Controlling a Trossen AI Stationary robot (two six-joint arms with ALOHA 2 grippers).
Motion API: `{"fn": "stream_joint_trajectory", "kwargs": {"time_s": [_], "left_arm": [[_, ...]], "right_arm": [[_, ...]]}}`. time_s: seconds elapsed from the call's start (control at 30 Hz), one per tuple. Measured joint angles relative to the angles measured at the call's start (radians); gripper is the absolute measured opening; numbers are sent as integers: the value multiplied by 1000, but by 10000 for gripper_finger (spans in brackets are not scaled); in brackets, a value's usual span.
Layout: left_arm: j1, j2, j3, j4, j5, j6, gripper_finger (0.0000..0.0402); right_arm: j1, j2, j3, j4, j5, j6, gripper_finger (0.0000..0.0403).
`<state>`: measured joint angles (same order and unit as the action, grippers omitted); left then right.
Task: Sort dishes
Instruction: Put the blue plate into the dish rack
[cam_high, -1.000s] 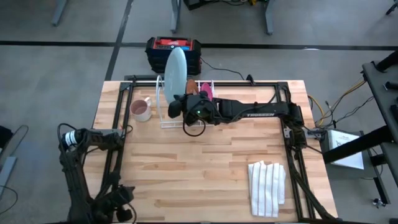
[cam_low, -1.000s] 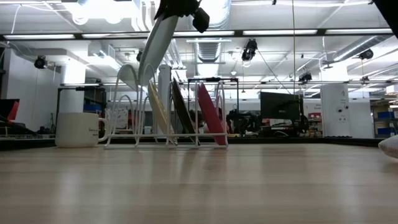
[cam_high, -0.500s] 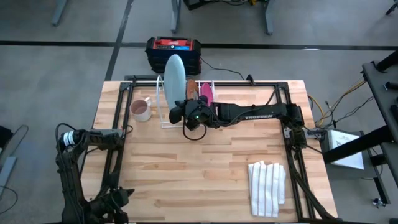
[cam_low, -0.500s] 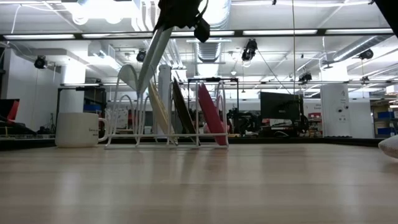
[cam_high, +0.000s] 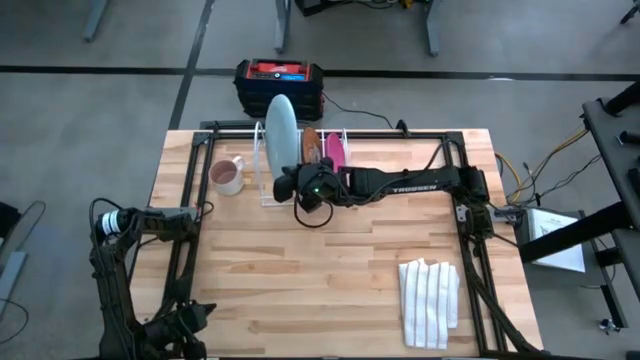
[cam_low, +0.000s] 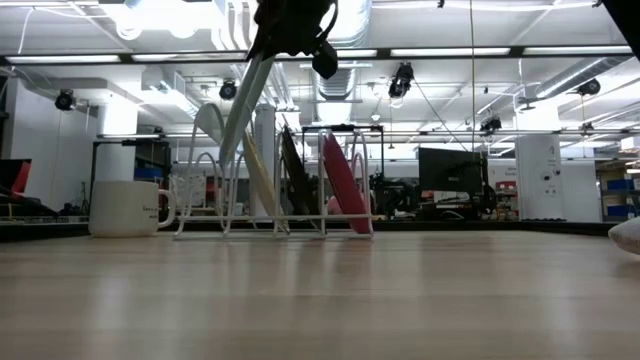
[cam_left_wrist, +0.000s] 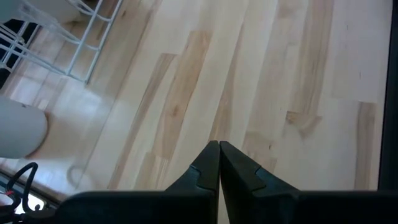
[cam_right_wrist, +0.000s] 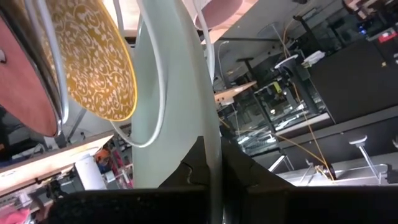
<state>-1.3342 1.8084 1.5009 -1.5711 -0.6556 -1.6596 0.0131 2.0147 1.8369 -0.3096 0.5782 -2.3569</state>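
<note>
right gripper (cam_high: 288, 183) pinches smooth teal plate (cam_high: 281, 135) | white wire rack (cam_low: 275, 180)

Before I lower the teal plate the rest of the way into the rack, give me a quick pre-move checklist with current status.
1. Right end effector pinching teal plate rim: ok.
2. Plate edge-up over the white wire rack: ok.
3. Yellow plate, brown plate and pink plate seated in their slots: ok.
4. Plate lined up with one empty slot: cannot tell.
5. Mug beside the rack, apart from it: ok.
6. Left end effector shut, parked away: ok.
</note>
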Motion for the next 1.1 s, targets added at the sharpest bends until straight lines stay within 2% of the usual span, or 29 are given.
{"fn": "stream_joint_trajectory", "kwargs": {"time_s": [0.33,0.67,0.87,1.1], "left_arm": [[0,0,-6,0,0,0,0],[0,0,-6,0,-12,1,0],[0,0,-6,0,-13,1,0],[0,0,-6,0,-14,1,0]], "right_arm": [[-1,0,-13,-4,-87,107,0],[0,84,-13,12,-88,89,0],[0,147,-13,69,-25,32,0],[-1,173,-13,90,-18,18,0]]}}
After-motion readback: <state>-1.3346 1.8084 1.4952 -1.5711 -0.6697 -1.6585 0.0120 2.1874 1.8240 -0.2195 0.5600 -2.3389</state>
